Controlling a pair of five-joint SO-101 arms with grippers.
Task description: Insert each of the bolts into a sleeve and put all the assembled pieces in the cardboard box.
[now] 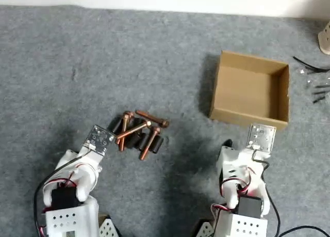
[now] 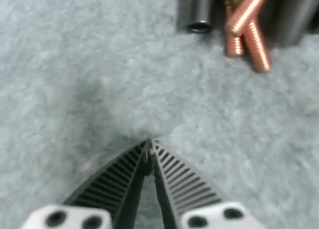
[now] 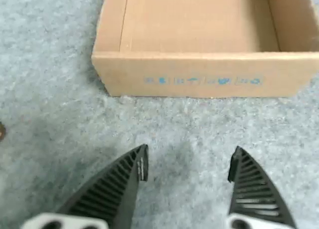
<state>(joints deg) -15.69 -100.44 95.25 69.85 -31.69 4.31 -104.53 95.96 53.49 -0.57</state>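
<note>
Several copper bolts (image 1: 138,129) lie heaped over black sleeves (image 1: 137,139) near the table's middle. The left wrist view looks at threaded bolt ends (image 2: 247,29) and one black sleeve (image 2: 198,10) with its bore facing the camera. My left gripper (image 2: 151,144) is shut with nothing in it, a short way before that heap. The left arm (image 1: 77,175) stands at the lower left. An open cardboard box (image 1: 252,89) sits at the right and is empty inside (image 3: 199,19). My right gripper (image 3: 188,161) is open just in front of the box wall (image 3: 204,79); its arm (image 1: 242,170) is below the box.
Grey felt (image 1: 77,66) covers the table. Black cable ties and small parts (image 1: 315,84) lie at the far right edge, beside a white object (image 1: 325,38). Wide bare felt stretches to the left and behind the heap.
</note>
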